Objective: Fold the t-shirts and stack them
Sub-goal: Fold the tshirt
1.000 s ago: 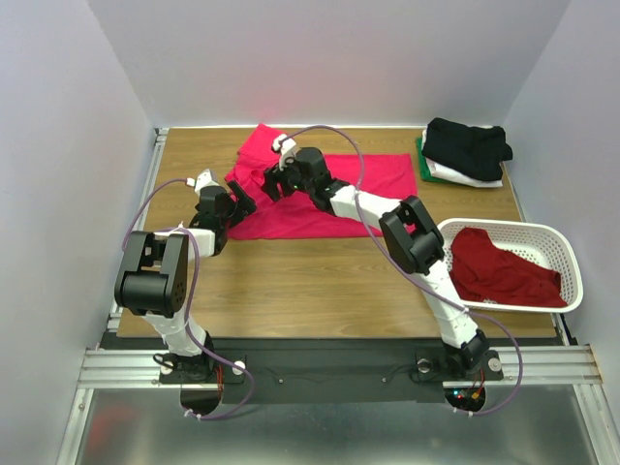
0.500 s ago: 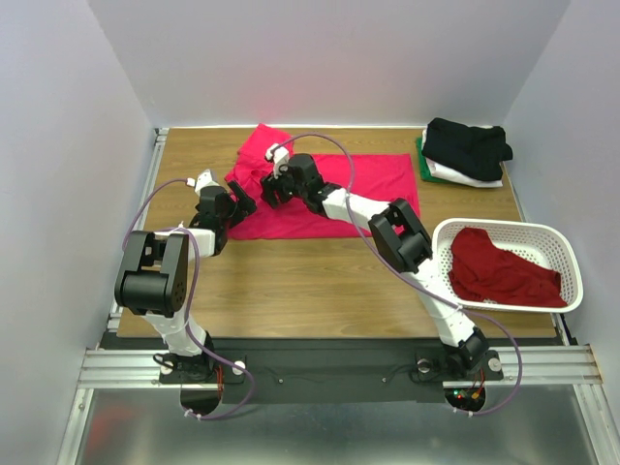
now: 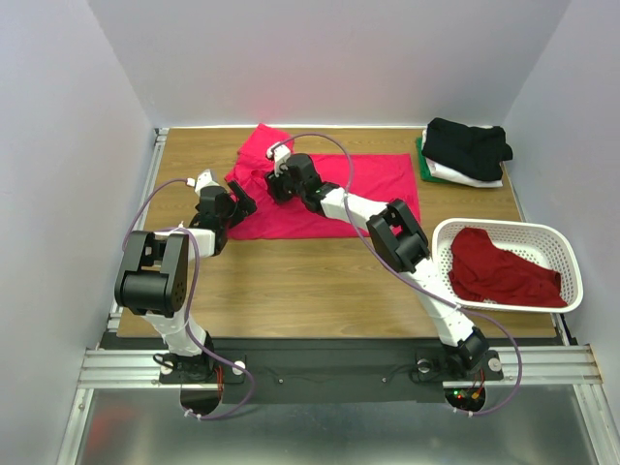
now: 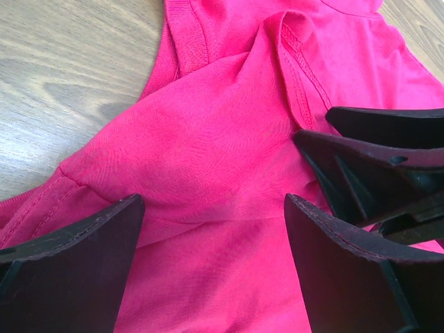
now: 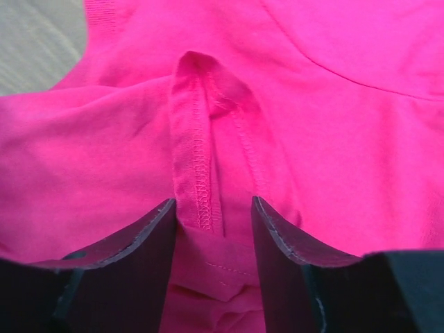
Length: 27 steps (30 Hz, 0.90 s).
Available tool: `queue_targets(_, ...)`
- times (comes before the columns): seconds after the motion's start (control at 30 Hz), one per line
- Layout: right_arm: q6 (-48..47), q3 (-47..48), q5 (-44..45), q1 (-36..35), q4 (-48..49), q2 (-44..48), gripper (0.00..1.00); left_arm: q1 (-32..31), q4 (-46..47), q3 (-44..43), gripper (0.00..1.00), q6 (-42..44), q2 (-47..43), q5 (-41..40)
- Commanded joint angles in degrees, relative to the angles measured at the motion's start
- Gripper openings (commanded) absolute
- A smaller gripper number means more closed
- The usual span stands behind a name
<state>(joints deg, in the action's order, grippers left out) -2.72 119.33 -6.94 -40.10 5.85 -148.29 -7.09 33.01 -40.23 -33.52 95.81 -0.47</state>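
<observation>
Top view: wood tabletop (image 3: 291, 291) boxed in by plain pale walls (image 3: 339, 58) on left, far and right sides, w/ metal rail (image 3: 339, 366) along near edge under both arm bases. Far-centre on the wood, pink-red tee (image 3: 378, 174) spread mostly flat, bunched at its left end. L gripper (image 3: 242, 206) at near-left edge of that tee, R gripper (image 3: 274, 186) just beside it, further onto the bunched cloth. Far-right corner: folded stack, black tee (image 3: 465, 145) on top, white tee (image 3: 465, 177) under it, green tee (image 3: 422, 155) showing at left edge. Near-right: white perforated basket (image 3: 572, 262) holding crumpled dark red tee (image 3: 499, 271). L wrist view: fingers (image 4: 83, 257) spread wide, low over wrinkled pink-red cloth, nothing gripped; bare wood grain at far left; R gripper's black fingers close in from the right, on the same cloth. R wrist view: fingers (image 5: 132, 257) partly apart, straddling a raised stitched hem fold (image 5: 198, 139) of the pink-red tee; fold against left finger, gap to the right one, so not pinched tight; sliver of tabletop at far-left corner.
</observation>
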Motion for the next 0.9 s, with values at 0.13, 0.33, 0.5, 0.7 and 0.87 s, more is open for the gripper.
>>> queue_targets(0.13,1.6,4.6,6.6,0.2,0.8,-0.8,0.43,-0.3,1.6,-1.6,0.94,0.6,-0.1,0.2)
queue_targets(0.33,1.9,6.0,9.9,0.2,0.9,-1.8,0.15,-0.3,1.5,-1.6,0.94,0.6,-0.2,0.1)
queue_targets(0.5,2.5,6.2,13.1,0.5,0.8,-1.9,0.12,-0.3,1.5,-1.5,0.94,0.6,-0.2,0.1)
queue_targets(0.7,4.1,5.7,15.8,1.0,0.8,-1.7,0.11,-0.3,1.4,-1.5,0.94,0.6,-0.3,0.1)
queue_targets(0.87,4.9,5.0,16.0,1.9,0.7,-1.8,0.11,-0.3,1.4,-1.6,0.94,0.6,-0.2,0.1)
